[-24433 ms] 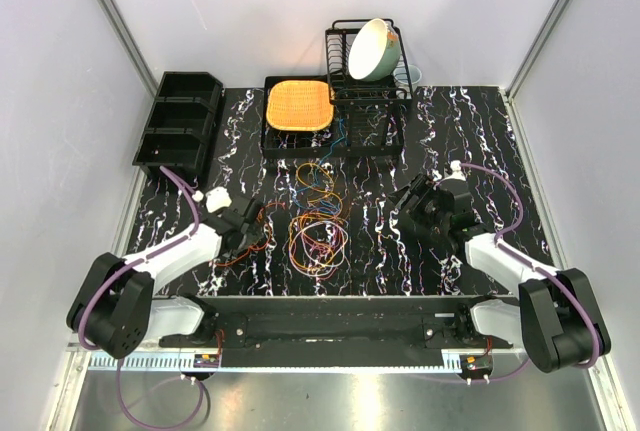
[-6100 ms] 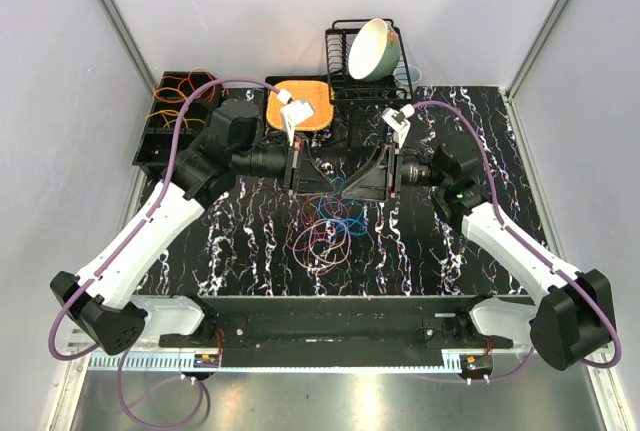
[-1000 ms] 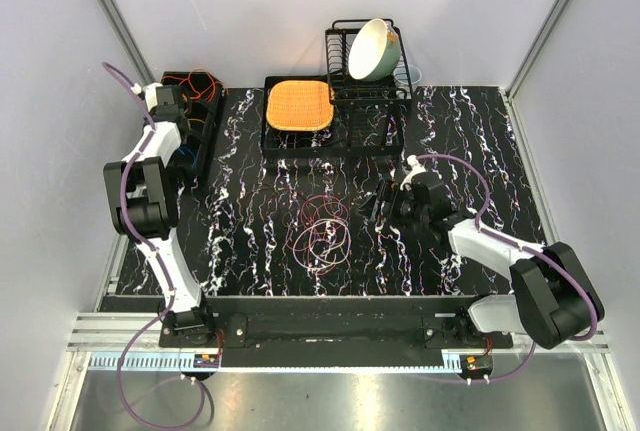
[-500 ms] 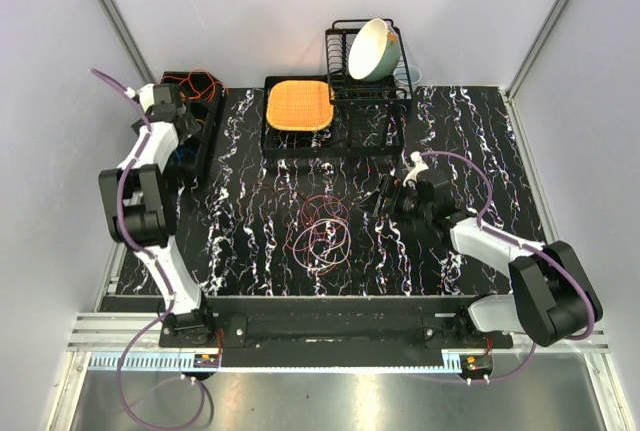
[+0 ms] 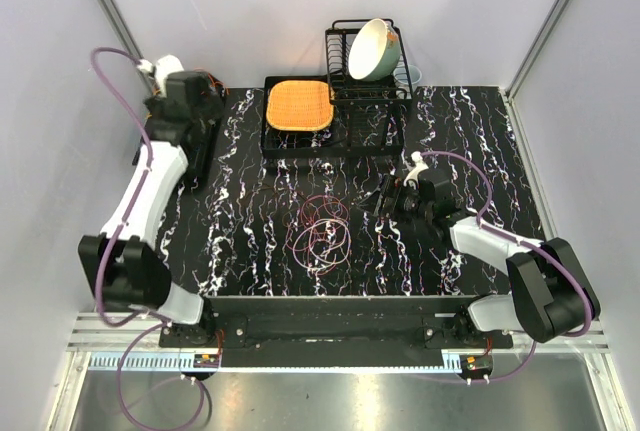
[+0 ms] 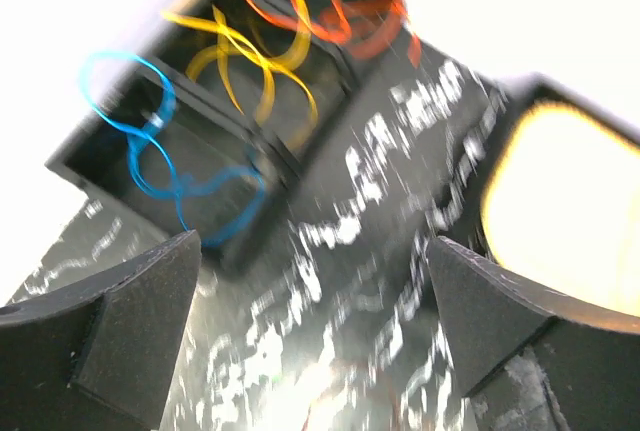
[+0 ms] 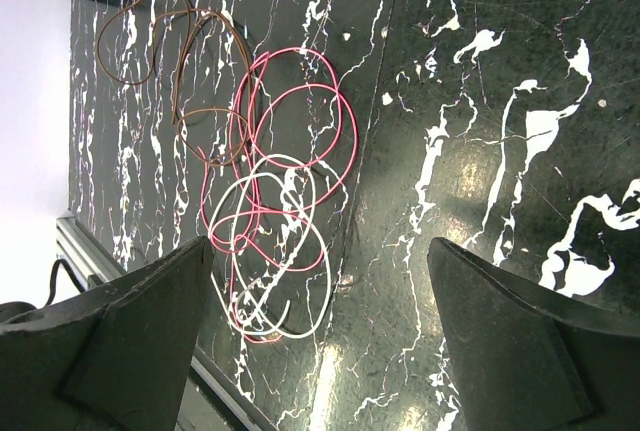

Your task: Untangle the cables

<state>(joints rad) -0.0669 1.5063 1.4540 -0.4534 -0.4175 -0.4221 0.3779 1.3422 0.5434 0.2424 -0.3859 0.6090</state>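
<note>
A tangle of thin cables (image 5: 320, 231) lies on the black marbled table mid-front. In the right wrist view it shows as a pink loop (image 7: 290, 151), a white loop (image 7: 285, 241) and a brown loop (image 7: 185, 61). My right gripper (image 5: 385, 194) is open and empty, just right of the tangle (image 7: 320, 321). My left gripper (image 5: 198, 109) is open and empty at the back left, over the black bin (image 6: 240, 256). The bin holds a blue cable (image 6: 150, 151), a yellow cable (image 6: 250, 61) and an orange-red cable (image 6: 345, 1) in separate compartments. The left wrist view is blurred.
A black tray with an orange mat (image 5: 298, 106) stands at the back middle. A dish rack (image 5: 365, 101) with a pale bowl (image 5: 372, 49) stands to its right. White walls close in the left, back and right sides.
My left arm has swung its elbow down and outward, and its gripper has risen and moved back-left to over the bin. My right gripper has moved a little left, toward the tangle.
</note>
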